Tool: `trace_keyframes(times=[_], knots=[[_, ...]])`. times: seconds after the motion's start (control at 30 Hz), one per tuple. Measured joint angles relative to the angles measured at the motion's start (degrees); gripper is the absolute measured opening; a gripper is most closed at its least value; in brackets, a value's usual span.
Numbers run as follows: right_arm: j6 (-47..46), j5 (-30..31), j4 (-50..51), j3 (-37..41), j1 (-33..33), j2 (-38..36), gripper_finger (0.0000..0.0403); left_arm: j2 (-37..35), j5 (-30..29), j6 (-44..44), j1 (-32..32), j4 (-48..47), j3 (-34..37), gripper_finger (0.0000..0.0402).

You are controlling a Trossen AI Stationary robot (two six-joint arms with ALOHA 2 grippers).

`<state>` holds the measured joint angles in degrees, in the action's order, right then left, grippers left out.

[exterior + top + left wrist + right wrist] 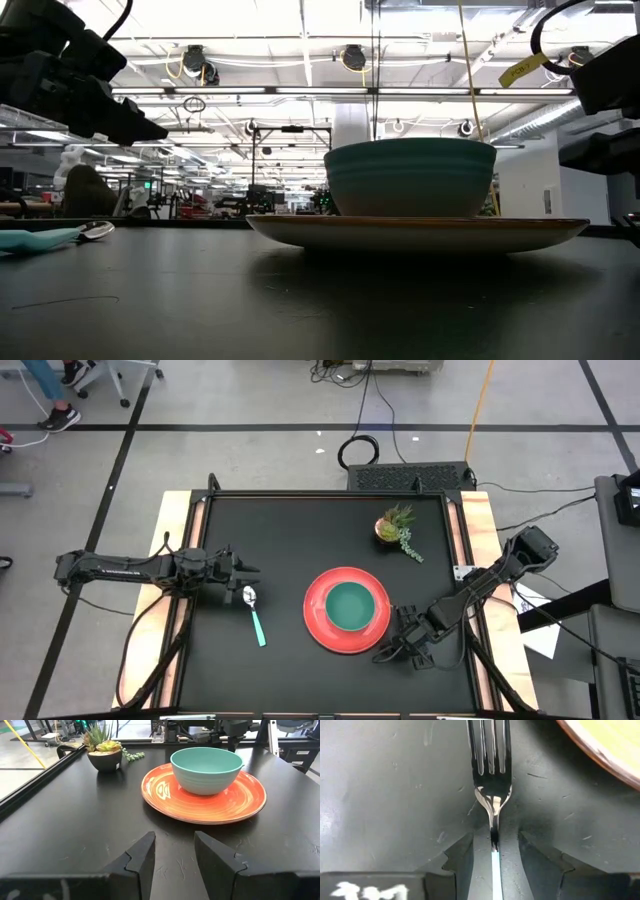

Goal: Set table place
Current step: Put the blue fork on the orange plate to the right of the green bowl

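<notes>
The fork [492,780] lies on the table [290,540] just right of the plate [346,610], its handle between the right claw [495,855] fingers, not gripped. Left crooked, it could skew against the rim. The left claw [172,855] hovers open, empty, near the spoon [254,614].

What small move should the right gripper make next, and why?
Probably lift clear of the fork and leave it on the table beside the plate: the right gripper is open around its handle there, while the spoon already lies opposite.
</notes>
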<state>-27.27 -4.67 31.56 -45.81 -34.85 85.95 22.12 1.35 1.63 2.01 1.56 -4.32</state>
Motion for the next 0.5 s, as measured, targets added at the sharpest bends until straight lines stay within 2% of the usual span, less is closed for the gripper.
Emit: trace_keyframes(times=[0.5], knots=[[1.9,1.9,-1.3,0.0,-0.7,0.0,0.0146,0.0,0.0,0.0,0.0,-0.1,0.0,0.0143]])
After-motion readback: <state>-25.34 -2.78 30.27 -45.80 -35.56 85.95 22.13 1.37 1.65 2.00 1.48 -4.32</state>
